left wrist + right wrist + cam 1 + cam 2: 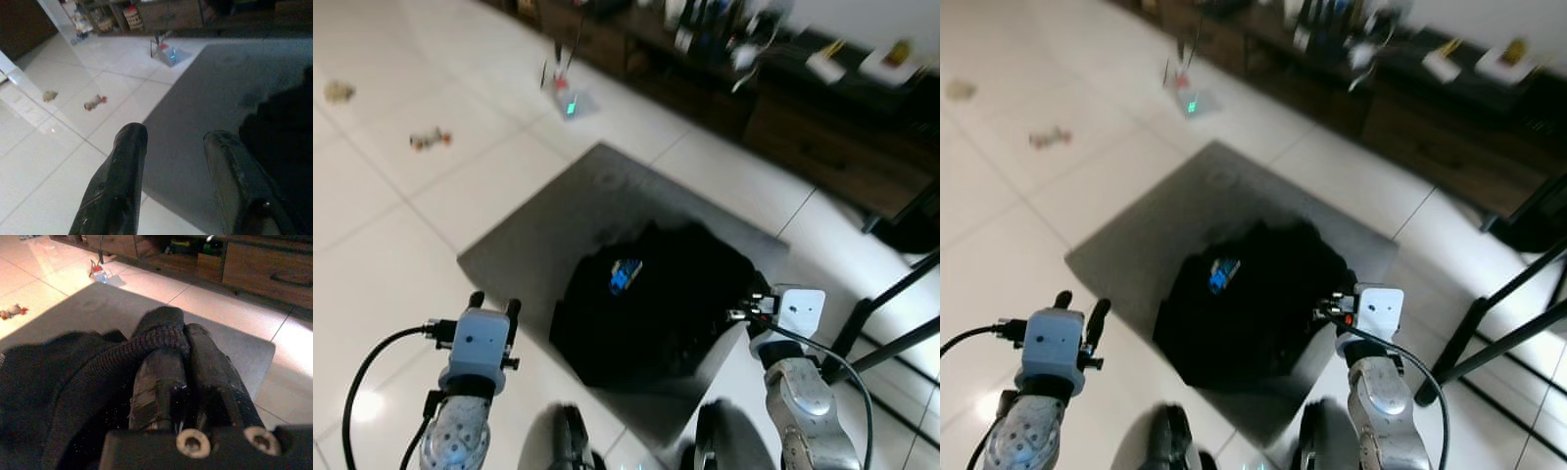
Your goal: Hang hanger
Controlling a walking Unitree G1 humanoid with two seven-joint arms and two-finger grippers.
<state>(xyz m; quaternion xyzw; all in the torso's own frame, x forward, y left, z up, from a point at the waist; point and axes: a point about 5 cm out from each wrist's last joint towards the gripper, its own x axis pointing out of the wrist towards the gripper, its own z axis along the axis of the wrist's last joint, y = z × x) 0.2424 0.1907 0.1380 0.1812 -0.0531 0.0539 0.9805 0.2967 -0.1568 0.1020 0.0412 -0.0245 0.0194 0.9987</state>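
Right gripper (183, 340) is clamped on a ribbed edge of the black garment (651, 308), the knit cuff or hem looped over its fingertips in the right wrist view, fingers pressed together. Garment lies bunched in a heap on the grey table (568, 220), its bulk just left of the right gripper, a small blue print (626, 275) facing up. Left gripper (494, 308) hovers apart from the cloth at the near left edge of the table, fingers (117, 171) spread with nothing between them. Step in hand looks like picking the garment off the table; no hanger can be made out here. Next move probably calls for lifting the pinched edge clear of the table and turning toward the black rack legs (891, 323) at right. Far side has a dark wooden cabinet (822, 137); white tile floor (382, 225) around.
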